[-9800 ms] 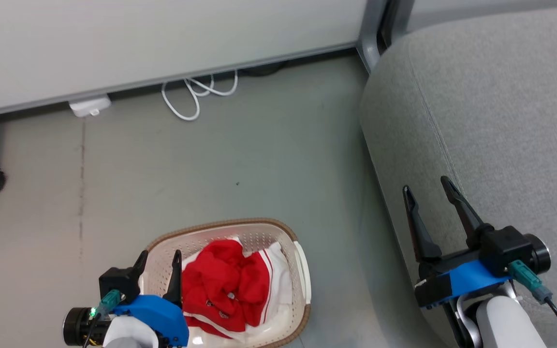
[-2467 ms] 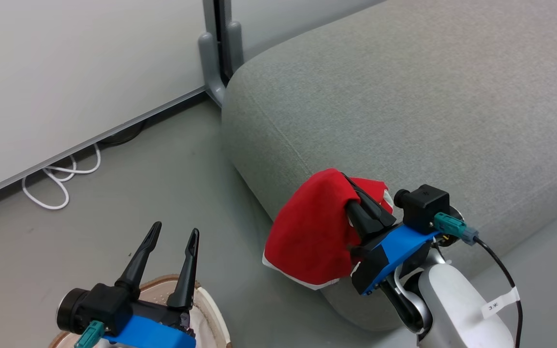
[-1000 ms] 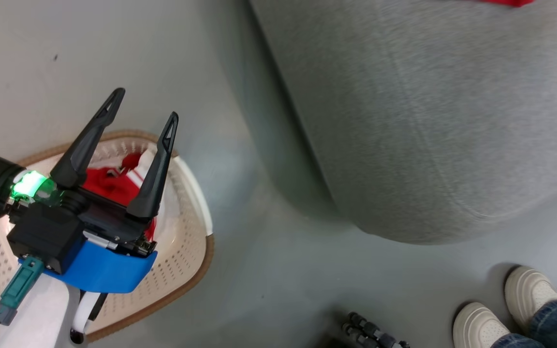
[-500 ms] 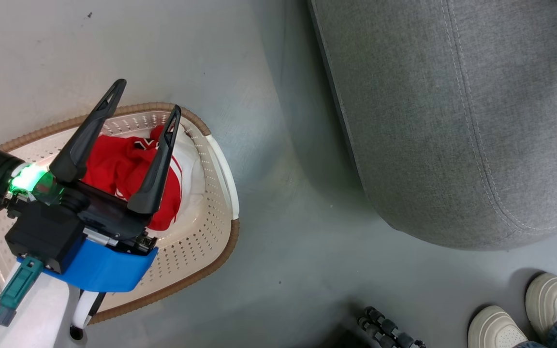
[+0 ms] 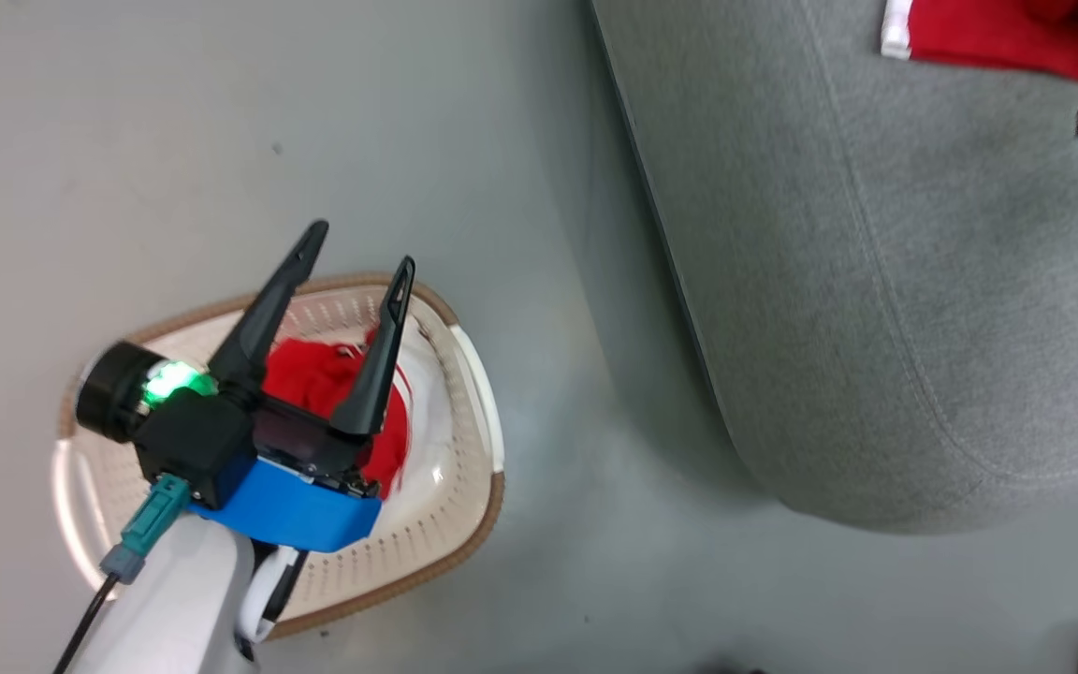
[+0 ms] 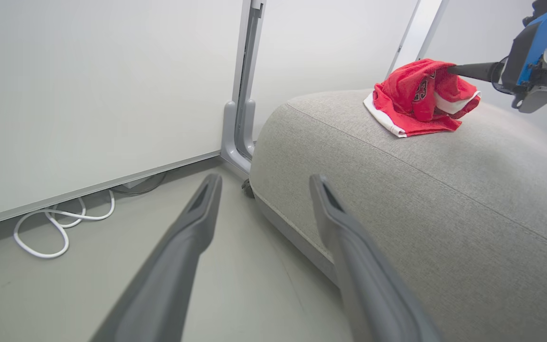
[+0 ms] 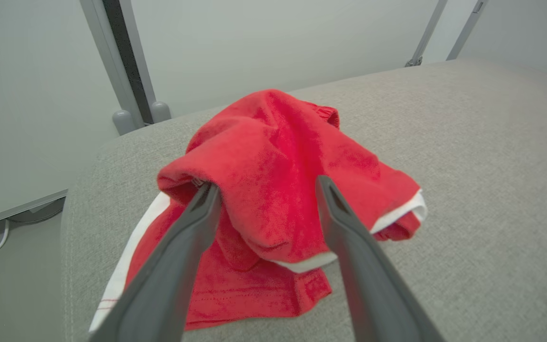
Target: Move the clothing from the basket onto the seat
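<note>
Straddling clothing [image 7: 273, 156] on the seat [image 7: 468, 142], right fingers [image 7: 190, 237] spread, perhaps touching; left fingers [image 6: 176, 266] apart.

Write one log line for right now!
first garment: on seat; second garment: in basket; right tool: open; left tool: open above basket

Your right hand [image 7: 268, 185] no longer clamps the red garment [image 7: 273, 137]. Two and a half seconds ago it held that garment shut-fingered at the front edge of the seat [image 7: 468, 142]. Now its fingers stand wide apart and the garment lies bunched on top of the seat, one fold draped over a fingertip. Nearly ten seconds ago this garment lay in the basket [image 5: 469, 505] beside the seat, on the other red garment [image 5: 314, 379], which now lies there alone. Your head camera has swung as well, so you see the seat from another angle.
</note>
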Robot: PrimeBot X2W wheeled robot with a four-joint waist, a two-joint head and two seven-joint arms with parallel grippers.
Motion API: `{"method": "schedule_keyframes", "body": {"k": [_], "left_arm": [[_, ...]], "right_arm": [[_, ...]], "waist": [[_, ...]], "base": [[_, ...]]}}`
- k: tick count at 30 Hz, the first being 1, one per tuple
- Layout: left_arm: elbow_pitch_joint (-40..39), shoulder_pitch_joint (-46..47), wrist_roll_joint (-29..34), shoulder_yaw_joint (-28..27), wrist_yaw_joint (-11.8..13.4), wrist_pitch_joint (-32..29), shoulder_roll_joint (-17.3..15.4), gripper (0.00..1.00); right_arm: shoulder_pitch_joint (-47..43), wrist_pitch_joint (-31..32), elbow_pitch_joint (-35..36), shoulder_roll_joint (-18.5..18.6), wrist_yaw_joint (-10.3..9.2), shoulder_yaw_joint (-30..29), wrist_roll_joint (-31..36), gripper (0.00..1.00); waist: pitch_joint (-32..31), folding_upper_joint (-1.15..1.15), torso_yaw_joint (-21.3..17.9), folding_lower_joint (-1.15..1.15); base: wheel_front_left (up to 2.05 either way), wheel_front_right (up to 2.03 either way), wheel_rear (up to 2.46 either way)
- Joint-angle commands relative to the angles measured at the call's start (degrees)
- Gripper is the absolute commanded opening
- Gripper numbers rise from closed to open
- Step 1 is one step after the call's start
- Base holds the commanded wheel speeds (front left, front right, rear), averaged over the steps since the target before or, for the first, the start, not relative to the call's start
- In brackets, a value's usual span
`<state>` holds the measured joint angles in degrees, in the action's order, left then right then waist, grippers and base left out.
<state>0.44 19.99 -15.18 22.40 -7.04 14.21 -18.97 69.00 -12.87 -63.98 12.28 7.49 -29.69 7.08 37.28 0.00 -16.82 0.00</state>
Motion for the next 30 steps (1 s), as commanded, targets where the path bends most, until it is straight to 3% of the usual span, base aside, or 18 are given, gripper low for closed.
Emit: {"method": "schedule_keyframes", "body": {"k": [1, 12, 22, 30], "left_arm": [[1.99, -0.94, -0.7, 0.05, 0.07, 0.61, 1.15, 1.0], [11.16, -10.1, -3.87, -6.11, 0.0, 1.04, 7.8, 1.0], [15.6, -16.38, -3.67, -12.44, -0.22, 1.05, 9.74, 1.0], [16.97, -18.49, -2.78, -16.37, -0.12, 1.06, 11.47, 1.0]], "right_arm": [[-2.29, -0.49, -0.19, -0.04, 0.01, 0.74, 0.38, 1.0], [-20.39, -2.21, 6.93, -6.31, 0.02, 11.94, -0.65, 1.0], [-41.58, -1.46, 27.73, -9.08, 0.02, 19.22, -3.8, 1.0], [-57.5, 2.11, 44.97, -9.34, 0.02, 22.51, -11.99, 1.0]], "waist": [[-7.33, 0.0, 3.61, 0.0], [-27.01, 0.0, 7.34, 0.0], [-34.67, 0.0, 10.96, 0.0], [-37.91, 0.0, 16.36, 0.0]], "base": [[0.0, 0.0, 0.0], [0.0, 0.0, 0.0], [0.0, 0.0, 0.0], [0.0, 0.0, 0.0]]}}
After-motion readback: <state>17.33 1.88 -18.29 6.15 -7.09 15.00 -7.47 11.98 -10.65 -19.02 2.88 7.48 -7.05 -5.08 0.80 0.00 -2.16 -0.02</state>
